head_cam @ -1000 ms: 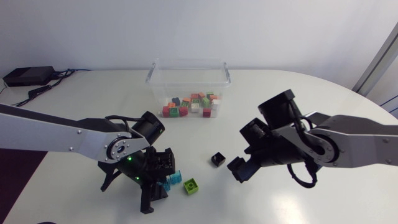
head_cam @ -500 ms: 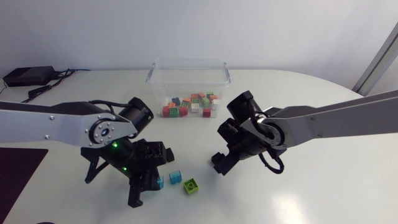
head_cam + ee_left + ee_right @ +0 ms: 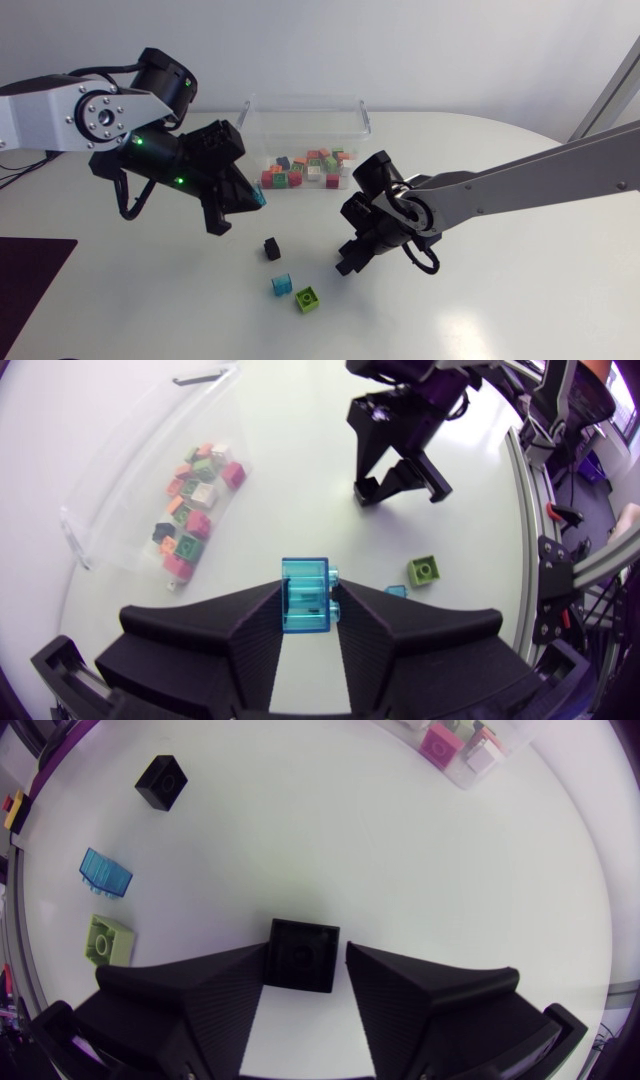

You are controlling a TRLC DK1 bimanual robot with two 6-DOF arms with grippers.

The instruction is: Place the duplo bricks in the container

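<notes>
– my arms, how do they look on your feed?
– left arm (image 3: 60, 110): silver-grey links, black joints, green lights, looped black cable. right arm (image 3: 520, 185): grey, black-jointed. i see the left gripper (image 3: 307, 592) and right gripper (image 3: 305, 958) as matte black wedges.

Bright, even light, faint shadows on the table (image 3: 520, 300); wrist views warp outward.

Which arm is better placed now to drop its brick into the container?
Left. The left tool holds a blue brick, raised close to the container; the right tool, with a black brick, is low and farther off.
</notes>
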